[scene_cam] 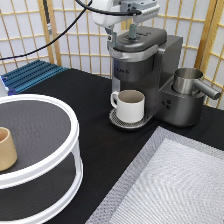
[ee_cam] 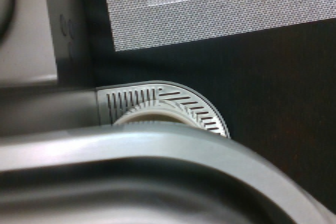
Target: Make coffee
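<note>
My gripper [scene_cam: 121,35] hangs at the exterior view's top, right over the closed lid of the dark grey coffee machine [scene_cam: 145,55]. Its two fingers stand apart, open, one at the lid's left edge and one on its top, with nothing between them. A cream-white handled mug [scene_cam: 131,105] stands on the machine's round drip tray [scene_cam: 116,120] under the spout. The wrist view looks down past the grey lid [ee_cam: 150,170] onto the slotted drip tray [ee_cam: 191,102] and the mug's rim [ee_cam: 150,117]. The coffee is out of view.
A steel jug [scene_cam: 187,80] sits on the machine's right side. A white two-tier round stand [scene_cam: 55,165] at the lower left carries a tan handleless cup [scene_cam: 6,148]. A grey mesh mat [scene_cam: 175,185] lies at the lower right; a blue ridged rack [scene_cam: 30,75] at the left.
</note>
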